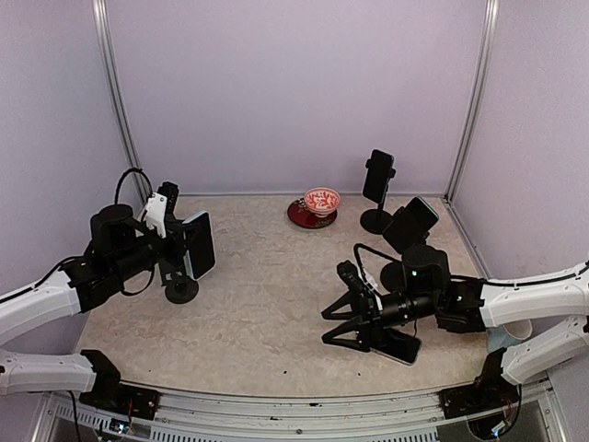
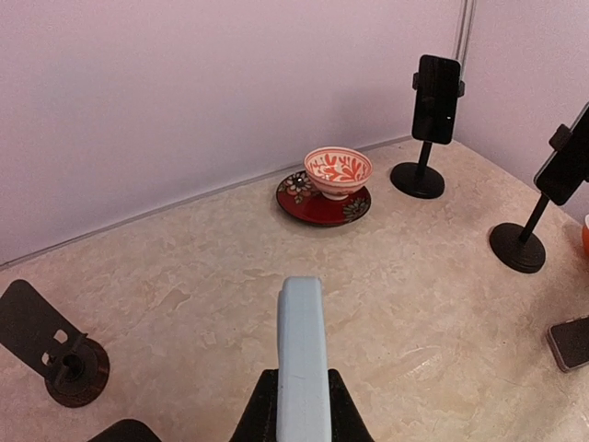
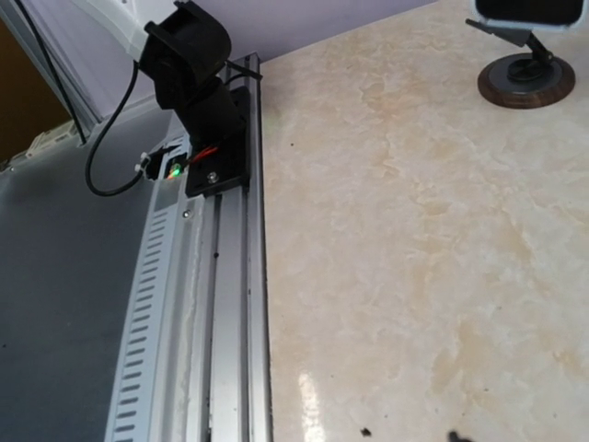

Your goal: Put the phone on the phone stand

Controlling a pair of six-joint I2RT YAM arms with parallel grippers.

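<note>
My left gripper [image 1: 177,243] is shut on a phone in a light blue case [image 1: 199,244], held on edge above the table. In the left wrist view the phone's blue edge [image 2: 301,341] rises between the black jaws. The empty black phone stand [image 2: 53,344] sits low to its left, apart from the phone; from above its round base [image 1: 181,293] shows just below the held phone. My right gripper [image 1: 328,328] hangs open low over the table's front right. Its fingers stay out of the right wrist view. A second phone [image 1: 406,350] lies flat beneath the right arm.
Two more stands with dark phones [image 1: 378,175] [image 1: 410,224] stand at the back right. A red patterned bowl [image 1: 322,199] rests on a dark red plate [image 1: 302,218] by the back wall. The metal rail [image 3: 235,304] runs along the near edge.
</note>
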